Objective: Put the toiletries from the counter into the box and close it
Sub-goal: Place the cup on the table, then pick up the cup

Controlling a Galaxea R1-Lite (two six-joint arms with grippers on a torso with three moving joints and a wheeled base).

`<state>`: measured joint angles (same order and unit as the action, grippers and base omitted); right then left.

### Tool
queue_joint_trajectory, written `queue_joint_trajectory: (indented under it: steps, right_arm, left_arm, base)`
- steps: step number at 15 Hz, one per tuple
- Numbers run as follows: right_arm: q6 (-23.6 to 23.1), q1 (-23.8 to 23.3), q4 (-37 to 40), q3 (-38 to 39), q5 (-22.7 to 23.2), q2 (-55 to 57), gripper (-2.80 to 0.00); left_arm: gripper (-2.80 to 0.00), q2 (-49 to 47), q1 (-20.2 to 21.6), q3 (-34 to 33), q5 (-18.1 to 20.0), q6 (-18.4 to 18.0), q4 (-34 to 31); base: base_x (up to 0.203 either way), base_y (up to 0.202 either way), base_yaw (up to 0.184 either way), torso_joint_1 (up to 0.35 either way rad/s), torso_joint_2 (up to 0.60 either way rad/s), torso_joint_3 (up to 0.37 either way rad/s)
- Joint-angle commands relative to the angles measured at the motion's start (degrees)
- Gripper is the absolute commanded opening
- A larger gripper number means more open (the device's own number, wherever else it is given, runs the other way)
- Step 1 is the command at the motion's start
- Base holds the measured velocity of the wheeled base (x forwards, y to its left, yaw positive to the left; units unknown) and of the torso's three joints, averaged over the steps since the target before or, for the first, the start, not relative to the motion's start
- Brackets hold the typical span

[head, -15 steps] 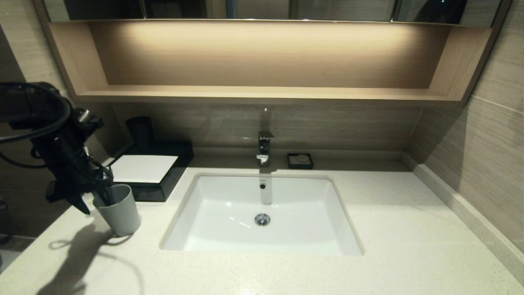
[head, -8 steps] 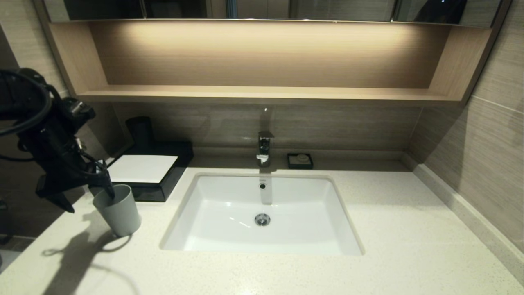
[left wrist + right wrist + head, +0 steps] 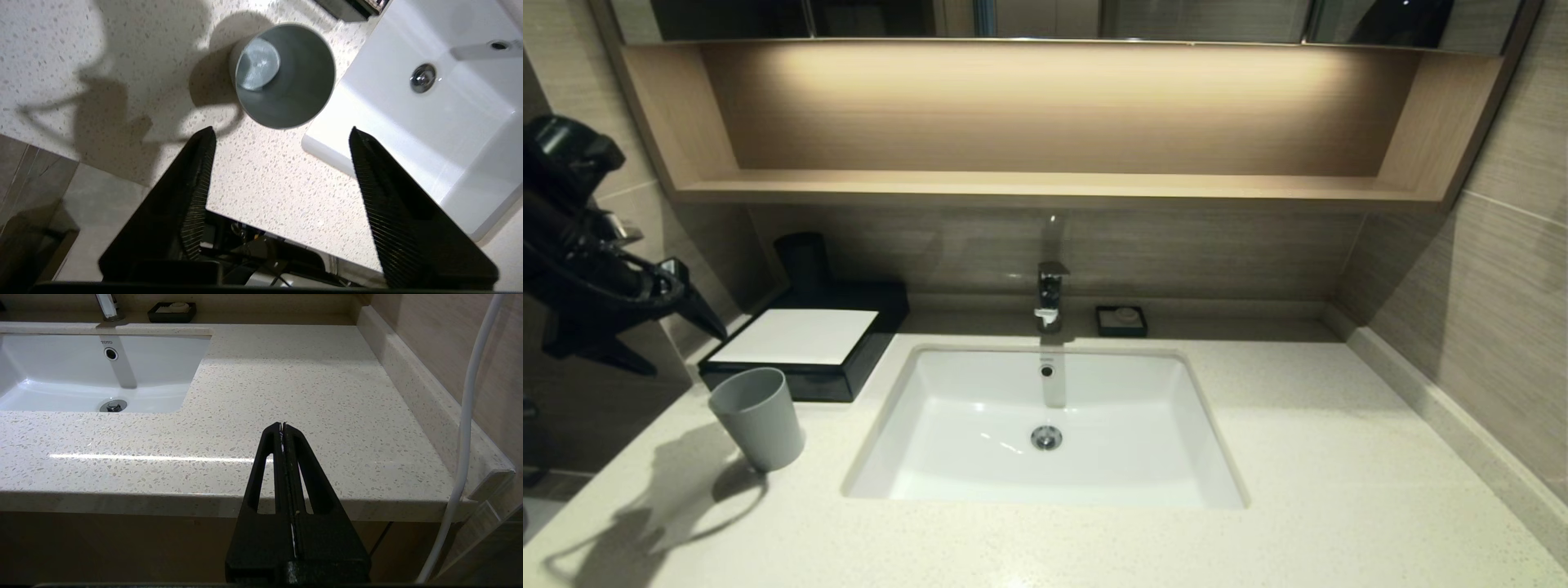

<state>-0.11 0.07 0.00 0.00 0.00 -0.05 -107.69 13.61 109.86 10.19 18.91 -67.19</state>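
Box: low black box [image 3: 805,347] with white top panel, drawer shut, at the left middle of the head view, on the bench [image 3: 1339,457] left of the sink [image 3: 1045,425].
Cup: grey plastic cup [image 3: 758,417] upright just in front of the box, nothing inside.
Toiletries: bar of soap in a small black dish, right of the faucet.
Left claw: left claw [image 3: 282,134] at the left edge, above the cup, fingers apart, holding nothing.
Right claw: right claw [image 3: 283,426] at the bench's front edge, fingers together.

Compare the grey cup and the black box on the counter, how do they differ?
The cup is grey, round and tall; the box is black, low and rectangular. The cup is open-topped and empty, as the left wrist view shows; the box looks closed, with a flat white panel on top. The cup stands nearer the front edge, the box behind it. Both sit left of the sink.
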Motion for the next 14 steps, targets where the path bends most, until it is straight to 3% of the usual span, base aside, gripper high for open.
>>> queue_joint_trajectory:
  steps: [1, 3, 7, 14]
  right_arm:
    - [0.02, 0.01, 0.00, 0.09, 0.00, -0.04, -2.80]
    - [0.02, 0.01, 0.00, 0.09, 0.00, -0.04, -2.80]
    - [-0.07, 0.01, 0.00, 0.09, 0.00, -0.04, -2.80]
    - [0.02, 0.01, -0.08, 0.09, 0.00, -0.04, -2.80]
  left_arm:
    - [-2.80, 1.46, 2.68, -1.36, 0.83, -0.26, 3.97]
    - [-2.80, 3.06, 4.85, -3.69, 1.43, -3.00, 7.63]
    - [-2.80, 11.76, 6.30, -12.81, 9.87, -6.29, 13.87]
    - [-2.80, 19.32, 8.47, -38.54, 11.42, -15.59, 43.98]
  base:
    - [0.000, 0.000, 0.000, 0.000, 0.00, 0.000]
    - [0.000, 0.000, 0.000, 0.000, 0.00, 0.000]
    - [0.000, 0.000, 0.000, 0.000, 0.00, 0.000]
    - [0.000, 0.000, 0.000, 0.000, 0.00, 0.000]
